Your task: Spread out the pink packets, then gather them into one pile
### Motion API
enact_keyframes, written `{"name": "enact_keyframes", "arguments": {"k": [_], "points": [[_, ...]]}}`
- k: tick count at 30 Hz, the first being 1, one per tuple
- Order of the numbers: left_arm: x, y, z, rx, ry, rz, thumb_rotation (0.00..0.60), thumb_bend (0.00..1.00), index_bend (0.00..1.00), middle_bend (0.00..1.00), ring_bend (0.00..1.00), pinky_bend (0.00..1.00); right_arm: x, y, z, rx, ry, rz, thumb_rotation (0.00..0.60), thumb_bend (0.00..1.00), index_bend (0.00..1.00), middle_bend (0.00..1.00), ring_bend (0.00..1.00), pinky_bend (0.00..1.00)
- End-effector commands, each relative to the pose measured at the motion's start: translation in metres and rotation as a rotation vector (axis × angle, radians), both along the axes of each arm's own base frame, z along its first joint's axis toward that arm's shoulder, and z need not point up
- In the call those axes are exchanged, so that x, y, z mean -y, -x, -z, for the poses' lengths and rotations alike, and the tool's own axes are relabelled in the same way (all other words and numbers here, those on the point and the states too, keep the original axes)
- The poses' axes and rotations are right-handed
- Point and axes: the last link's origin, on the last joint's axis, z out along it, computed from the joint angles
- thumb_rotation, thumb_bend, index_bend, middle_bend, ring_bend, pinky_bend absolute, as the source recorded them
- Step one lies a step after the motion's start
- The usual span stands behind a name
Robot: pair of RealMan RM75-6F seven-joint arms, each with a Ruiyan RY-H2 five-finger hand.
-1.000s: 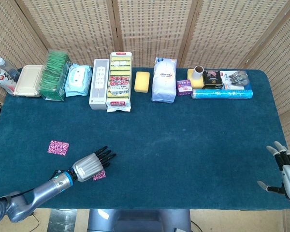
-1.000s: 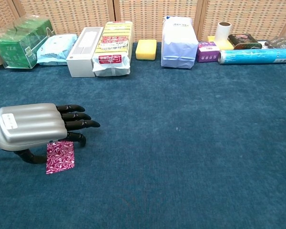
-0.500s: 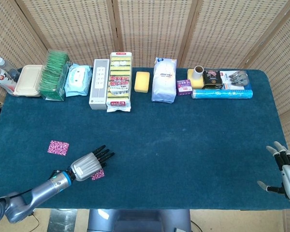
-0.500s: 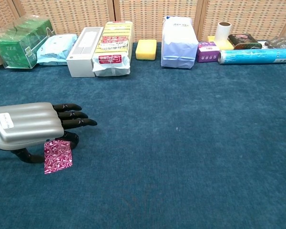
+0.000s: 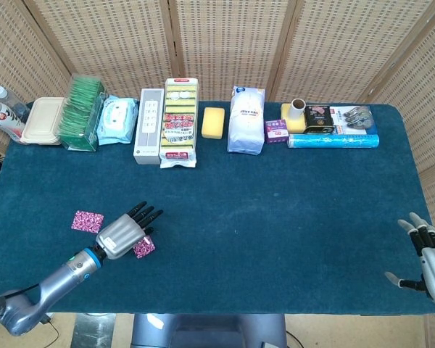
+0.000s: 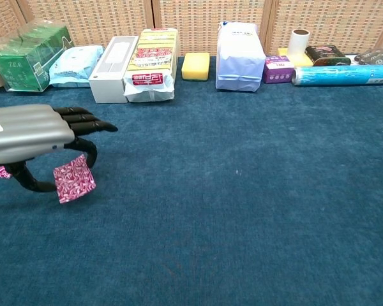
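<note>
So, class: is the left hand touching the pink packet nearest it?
Touching. In the chest view the left hand holds the pink packet by its opposite side edges, and the packet sits tilted between thumb and finger, off the table.

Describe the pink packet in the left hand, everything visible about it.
The held pink packet is a small, flat, roughly square sachet, magenta with a pale swirling print, looking like thin foil or paper. The left hand grips it side to side between the thumb and a finger, so it is held tilted, one corner down, apparently lifted off the blue tablecloth. In the head view it sits at the near left of the table, apart from a second pink packet lying flat further left.
</note>
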Motion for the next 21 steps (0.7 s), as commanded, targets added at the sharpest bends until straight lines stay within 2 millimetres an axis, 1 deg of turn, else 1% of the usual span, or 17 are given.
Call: {"name": "enact_keyframes", "arguments": {"k": [1, 4, 8, 14, 18, 21], "points": [[-0.006, 0.001, -0.010, 0.012, -0.023, -0.052, 0.600, 0.22, 0.41, 0.00, 0.00, 0.00, 0.000, 0.000, 0.000, -0.001, -0.001, 0.000, 0.600, 0.00, 0.10, 0.00, 0.00, 0.00], [-0.010, 0.008, -0.017, 0.030, -0.030, -0.145, 0.600, 0.22, 0.41, 0.00, 0.00, 0.00, -0.001, 0.000, 0.000, -0.002, -0.005, -0.001, 0.600, 0.00, 0.09, 0.00, 0.00, 0.00], [-0.017, 0.018, -0.030, 0.027, -0.061, -0.226, 0.600, 0.22, 0.41, 0.00, 0.00, 0.00, 0.000, 0.000, 0.001, -0.004, -0.009, 0.001, 0.600, 0.00, 0.09, 0.00, 0.00, 0.00], [-0.026, 0.044, -0.050, 0.034, -0.127, -0.378, 0.600, 0.22, 0.41, 0.00, 0.00, 0.00, 0.000, -0.001, 0.001, -0.006, -0.010, 0.001, 0.600, 0.00, 0.09, 0.00, 0.00, 0.00], [-0.025, 0.063, -0.062, 0.074, -0.164, -0.490, 0.600, 0.23, 0.41, 0.00, 0.00, 0.00, 0.000, 0.000, 0.001, -0.005, -0.005, 0.004, 0.600, 0.00, 0.10, 0.00, 0.00, 0.00], [-0.027, 0.074, -0.068, 0.073, -0.183, -0.538, 0.600, 0.23, 0.41, 0.00, 0.00, 0.00, 0.000, 0.000, 0.002, -0.004, -0.010, 0.004, 0.600, 0.00, 0.10, 0.00, 0.00, 0.00]]}}
